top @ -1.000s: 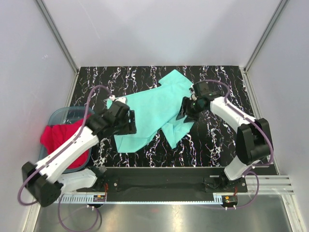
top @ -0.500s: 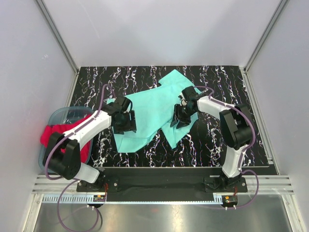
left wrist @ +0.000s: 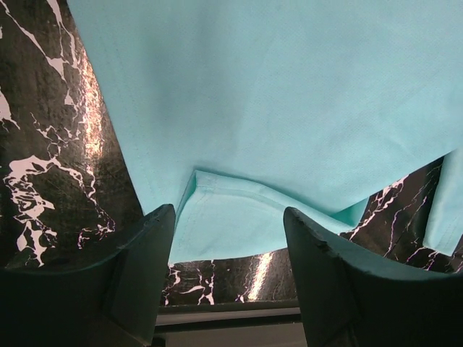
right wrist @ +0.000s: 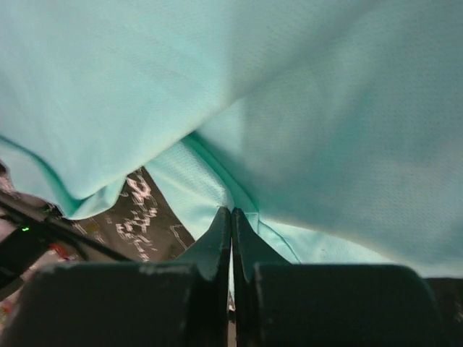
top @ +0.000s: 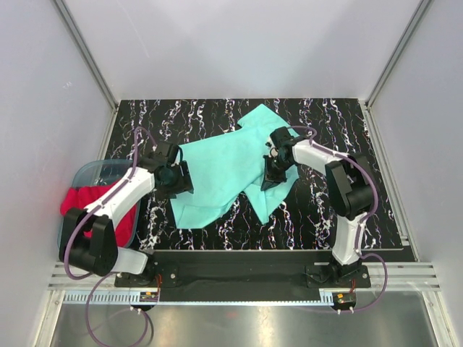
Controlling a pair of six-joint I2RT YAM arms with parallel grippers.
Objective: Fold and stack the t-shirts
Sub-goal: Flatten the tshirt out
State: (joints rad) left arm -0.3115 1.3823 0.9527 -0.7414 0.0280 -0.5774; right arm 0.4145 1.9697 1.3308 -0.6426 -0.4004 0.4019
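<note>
A mint-teal t-shirt (top: 224,163) lies crumpled and partly spread across the black marbled table (top: 318,210). My right gripper (top: 269,177) sits on its right side. In the right wrist view that gripper (right wrist: 231,211) is shut on a fold of the mint t-shirt (right wrist: 325,108), with a sliver of cloth between its fingers. My left gripper (top: 181,177) is at the shirt's left edge. In the left wrist view it (left wrist: 228,217) stands open, straddling a hemmed corner of the mint cloth (left wrist: 289,94) without gripping it. A red t-shirt (top: 90,202) lies bunched in the tub at the left.
A translucent blue-grey plastic tub (top: 98,170) stands at the table's left edge and holds the red cloth. White walls with metal rails close the table in at the back and on both sides. Bare marbled table shows at the right and along the front edge.
My right gripper has slid a little left onto the shirt and shut on its cloth. My left gripper has moved down over the shirt's left edge and stayed open.
</note>
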